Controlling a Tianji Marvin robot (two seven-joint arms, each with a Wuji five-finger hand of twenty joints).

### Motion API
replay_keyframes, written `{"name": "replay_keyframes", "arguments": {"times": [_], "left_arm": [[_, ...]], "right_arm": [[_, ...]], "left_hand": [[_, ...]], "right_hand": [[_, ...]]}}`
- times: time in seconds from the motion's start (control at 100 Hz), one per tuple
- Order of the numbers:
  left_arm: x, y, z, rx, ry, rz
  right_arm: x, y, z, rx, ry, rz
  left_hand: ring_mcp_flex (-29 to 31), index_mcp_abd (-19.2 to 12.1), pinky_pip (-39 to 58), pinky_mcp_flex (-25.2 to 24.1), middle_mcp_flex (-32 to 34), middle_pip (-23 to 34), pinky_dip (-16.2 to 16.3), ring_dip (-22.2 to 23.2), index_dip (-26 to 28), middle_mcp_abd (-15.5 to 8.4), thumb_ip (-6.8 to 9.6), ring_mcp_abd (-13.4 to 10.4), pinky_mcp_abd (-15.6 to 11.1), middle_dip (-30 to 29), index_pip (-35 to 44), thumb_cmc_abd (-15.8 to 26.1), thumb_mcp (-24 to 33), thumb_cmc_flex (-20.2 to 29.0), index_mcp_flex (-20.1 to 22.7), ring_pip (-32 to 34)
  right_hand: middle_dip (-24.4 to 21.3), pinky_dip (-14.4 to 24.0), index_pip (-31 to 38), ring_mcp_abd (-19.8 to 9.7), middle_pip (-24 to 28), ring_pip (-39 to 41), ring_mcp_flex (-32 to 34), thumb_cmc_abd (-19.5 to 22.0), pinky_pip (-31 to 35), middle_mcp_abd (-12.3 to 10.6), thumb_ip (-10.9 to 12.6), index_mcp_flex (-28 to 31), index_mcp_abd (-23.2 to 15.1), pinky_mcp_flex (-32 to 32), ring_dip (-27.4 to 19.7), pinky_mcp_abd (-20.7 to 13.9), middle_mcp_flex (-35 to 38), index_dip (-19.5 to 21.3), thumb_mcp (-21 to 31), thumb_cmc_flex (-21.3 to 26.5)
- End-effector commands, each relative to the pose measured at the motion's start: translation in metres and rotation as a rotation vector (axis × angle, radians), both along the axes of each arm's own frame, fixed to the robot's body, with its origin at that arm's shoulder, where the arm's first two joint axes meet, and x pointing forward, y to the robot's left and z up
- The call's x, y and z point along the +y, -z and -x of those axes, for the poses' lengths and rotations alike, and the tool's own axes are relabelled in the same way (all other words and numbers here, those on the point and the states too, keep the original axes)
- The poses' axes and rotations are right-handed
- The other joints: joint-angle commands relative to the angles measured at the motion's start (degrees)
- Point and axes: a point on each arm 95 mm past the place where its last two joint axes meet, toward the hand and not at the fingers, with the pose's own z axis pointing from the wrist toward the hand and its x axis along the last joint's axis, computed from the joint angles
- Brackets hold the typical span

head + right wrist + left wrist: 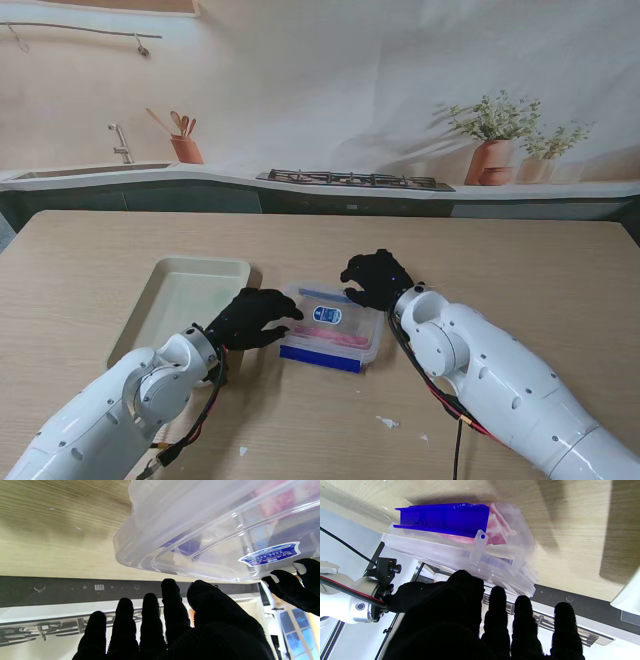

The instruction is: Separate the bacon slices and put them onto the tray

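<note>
Stand view: a clear plastic container (331,327) with a blue clip along its near edge is seen at mid-table, lid on, a blue-and-white label (320,314) on the lid. Pink bacon slices (335,337) are made out through the plastic, inside the box. A pale green tray (160,306) lies to the left of the box, close beside it but apart.

The left hand (252,318) is placed at the box's left end, black-gloved, fingers spread and curled toward the lid edge. The right hand (377,279) is set at the box's far right corner, fingers bent over the rim. Contact cannot be confirmed from this view for either hand.

Left wrist view: the blue clip (442,517) is shown large, with bacon packed behind the clear wall. The fingers (496,610) are seen apart, tips just beside the lid's rim; nothing is enclosed. The thumb area overlaps the rim, so a touch cannot be told. The white arm of the other side is caught at the edge.

Right wrist view: only here is the label's print side (271,553) seen close. The fingers (150,615) are extended and loosely parted beside the lid edge, with no grasp visible. The left hand's fingertips (287,585) appear at the far end of the lid, near the label.
</note>
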Motion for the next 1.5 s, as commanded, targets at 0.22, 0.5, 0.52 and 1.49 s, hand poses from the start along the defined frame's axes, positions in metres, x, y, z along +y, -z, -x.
{"name": "replay_keyframes", "arguments": {"times": [0.22,0.5,0.52,1.49], "left_arm": [[-0.005,0.002,0.011,-0.09,0.008,0.122],[-0.006,-0.028,0.022,-0.19,-0.074,0.28],[-0.005,-0.032,0.023,-0.197,-0.086,0.29],[0.037,-0.033,0.0,0.104,-0.302,0.106]], "right_arm": [[0.0,0.002,0.004,-0.023,-0.007,-0.033],[-0.004,-0.014,0.023,-0.081,-0.033,-0.086],[-0.005,-0.016,0.025,-0.087,-0.038,-0.088],[-0.055,-0.027,0.107,-0.149,0.021,-0.12]], "left_hand": [[-3.15,-1.13,2.2,-0.74,-4.75,1.2,0.94,0.39,2.14,-0.13,0.54,0.39,-0.52,1.22,5.02,0.31,1.88,-1.38,-3.43,0.99],[2.55,4.73,12.21,-1.46,4.07,19.61,5.55,19.36,19.4,3.71,1.55,8.95,0.66,25.13,26.1,-0.9,-0.82,-18.65,-5.14,17.7],[3.08,5.31,12.64,-1.5,5.05,19.85,5.81,19.98,19.45,4.38,1.52,9.6,0.95,26.09,25.85,-0.83,-1.4,-18.96,-4.15,18.37],[-7.26,5.8,-33.4,-1.38,-1.19,-2.9,10.32,5.3,2.22,2.57,3.1,2.91,-3.17,0.77,-1.56,4.19,-25.04,-10.45,16.69,-10.93]], "right_hand": [[-0.15,0.93,0.6,-0.8,0.87,0.5,-1.28,-0.02,-1.06,-0.54,0.84,-0.28,0.69,-0.56,0.43,0.11,0.07,-0.96,1.25,-1.39],[0.04,0.84,1.51,0.19,1.21,1.18,-1.03,-1.73,-1.06,0.68,0.88,0.61,0.94,-0.11,0.79,0.26,0.63,-0.76,1.26,-3.2],[0.04,0.82,1.74,0.29,1.22,1.21,-1.04,-1.79,-1.08,0.74,0.86,0.89,1.02,-0.11,0.81,0.25,0.69,-0.64,1.22,-3.44],[0.29,0.86,5.76,4.05,-1.33,1.48,1.54,5.88,-0.85,3.74,1.38,21.89,3.89,-0.46,1.08,1.77,11.06,9.67,-21.21,-5.04]]}}
